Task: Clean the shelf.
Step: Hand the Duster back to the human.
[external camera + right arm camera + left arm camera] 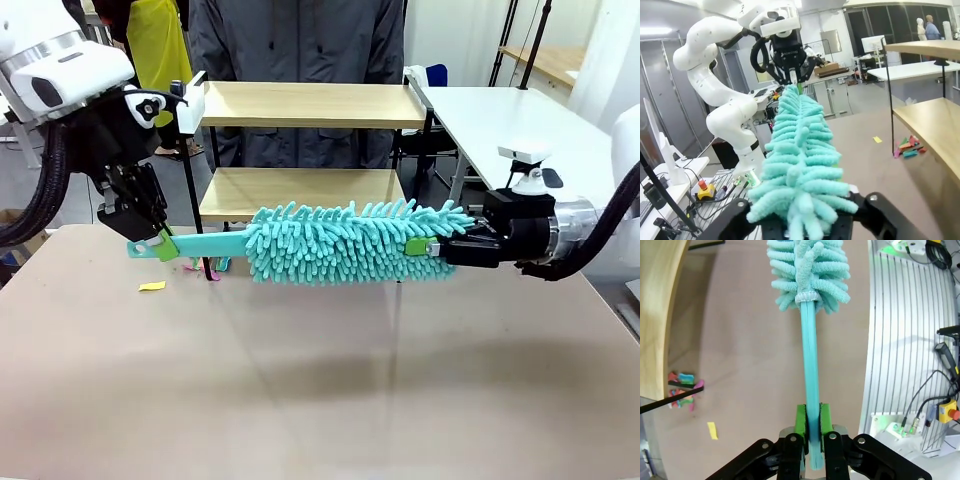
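A broad beige-brown tabletop [320,380] fills the foreground; a white table [520,125] stands to its far right with a wood-topped bench [545,60] behind it against a pale wall; a ribbed aluminium base plate [905,340] carries loose cables and a yellow box with a red button [946,412]; the right wrist view shows an open workshop with dark glazed partitions [880,30], grey floor, desks and cool overhead lighting.
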`<act>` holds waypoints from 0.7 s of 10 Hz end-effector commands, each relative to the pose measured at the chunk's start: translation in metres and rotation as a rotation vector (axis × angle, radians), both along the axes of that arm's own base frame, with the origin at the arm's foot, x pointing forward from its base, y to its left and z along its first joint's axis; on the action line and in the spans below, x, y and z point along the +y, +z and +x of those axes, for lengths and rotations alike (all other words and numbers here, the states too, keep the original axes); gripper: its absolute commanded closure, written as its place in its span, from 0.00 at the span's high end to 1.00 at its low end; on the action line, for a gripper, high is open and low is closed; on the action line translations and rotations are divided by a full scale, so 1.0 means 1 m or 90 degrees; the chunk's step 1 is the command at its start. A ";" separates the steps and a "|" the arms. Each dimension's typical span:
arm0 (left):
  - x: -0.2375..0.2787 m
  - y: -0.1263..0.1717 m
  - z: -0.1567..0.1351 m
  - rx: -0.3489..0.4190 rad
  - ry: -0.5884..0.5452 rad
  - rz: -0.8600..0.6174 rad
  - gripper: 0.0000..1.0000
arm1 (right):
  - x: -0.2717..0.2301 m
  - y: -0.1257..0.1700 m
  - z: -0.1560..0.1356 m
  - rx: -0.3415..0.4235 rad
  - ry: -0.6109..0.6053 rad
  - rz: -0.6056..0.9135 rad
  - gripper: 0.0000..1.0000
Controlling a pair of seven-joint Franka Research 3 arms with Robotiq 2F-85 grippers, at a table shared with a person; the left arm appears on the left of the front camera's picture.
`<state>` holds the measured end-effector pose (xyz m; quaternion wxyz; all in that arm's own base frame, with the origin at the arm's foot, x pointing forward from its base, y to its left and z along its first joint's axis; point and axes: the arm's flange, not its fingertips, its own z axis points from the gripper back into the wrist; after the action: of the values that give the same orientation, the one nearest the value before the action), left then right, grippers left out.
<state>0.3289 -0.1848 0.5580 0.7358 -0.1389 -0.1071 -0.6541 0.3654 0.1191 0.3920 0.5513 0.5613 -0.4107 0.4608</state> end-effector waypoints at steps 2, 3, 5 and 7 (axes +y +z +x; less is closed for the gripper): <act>-0.001 0.004 -0.002 -0.006 0.001 0.003 0.13 | 0.001 0.002 -0.028 0.011 0.015 -0.024 0.00; -0.001 0.004 -0.002 -0.006 0.001 0.003 0.13 | 0.001 0.002 -0.028 0.011 0.016 -0.021 0.00; -0.001 0.004 -0.002 -0.006 0.001 0.003 0.13 | -0.001 0.003 -0.028 0.008 0.014 -0.017 0.00; -0.001 0.000 0.000 0.000 -0.001 0.000 0.13 | -0.001 0.000 -0.003 -0.002 0.013 -0.015 0.00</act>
<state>0.3285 -0.1857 0.5578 0.7351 -0.1390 -0.1063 -0.6550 0.3623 0.1181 0.3920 0.5515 0.5594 -0.3992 0.4728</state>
